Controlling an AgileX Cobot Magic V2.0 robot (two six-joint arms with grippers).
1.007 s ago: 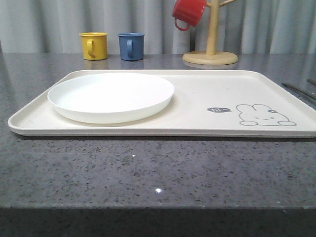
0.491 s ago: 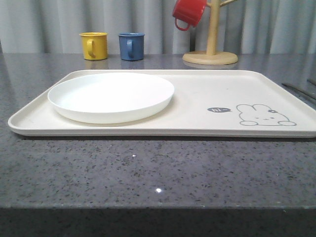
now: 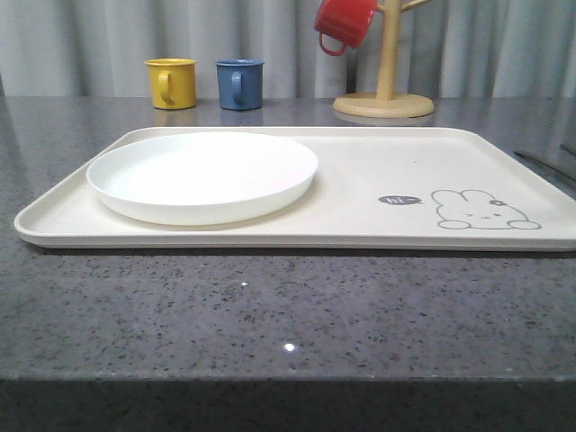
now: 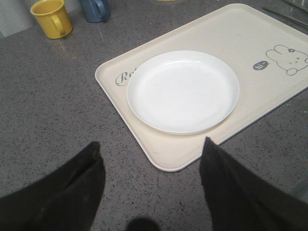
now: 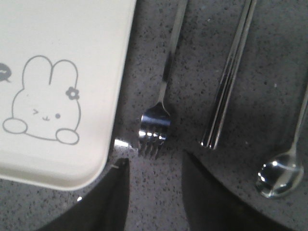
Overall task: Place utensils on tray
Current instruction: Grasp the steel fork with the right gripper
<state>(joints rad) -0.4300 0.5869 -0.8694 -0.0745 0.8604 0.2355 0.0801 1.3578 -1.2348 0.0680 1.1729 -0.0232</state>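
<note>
right gripper [image 5: 151, 180]: in the right wrist view its two dark fingers stand apart with nothing between them, poised just short of the fork [image 5: 156, 127] tines. treat it as released and not yet grasping. left gripper [image 4: 149, 185]: in the left wrist view its fingers are likewise spread wide and hold nothing, hanging over bare counter [image 4: 57, 110] near the tray [image 4: 269, 29] corner.

task progress, judged from the layout: one item is placed. the white plate [image 3: 202, 175] already sits on the left part of the tray. three items remain on the counter to the tray's right: the fork lies just beside the tray rim, the chopsticks [image 5: 231, 77] lie parallel next to it, and the spoon [image 5: 281, 175] lies furthest out. none of them touches the tray. you should expect the fork to be the first pick, given where the right gripper hangs.

markings: near the bunny drawing [image 3: 481, 211] a small dark speech bubble appears to read "hi". at the opposite end, script lettering starts "R", then the plate hides the rest.

further back stand a yellow mug [image 3: 171, 83], a blue mug [image 3: 239, 84], and a red mug [image 3: 345, 22] on a wooden mug tree [image 3: 385, 90]. leave these alone.
</note>
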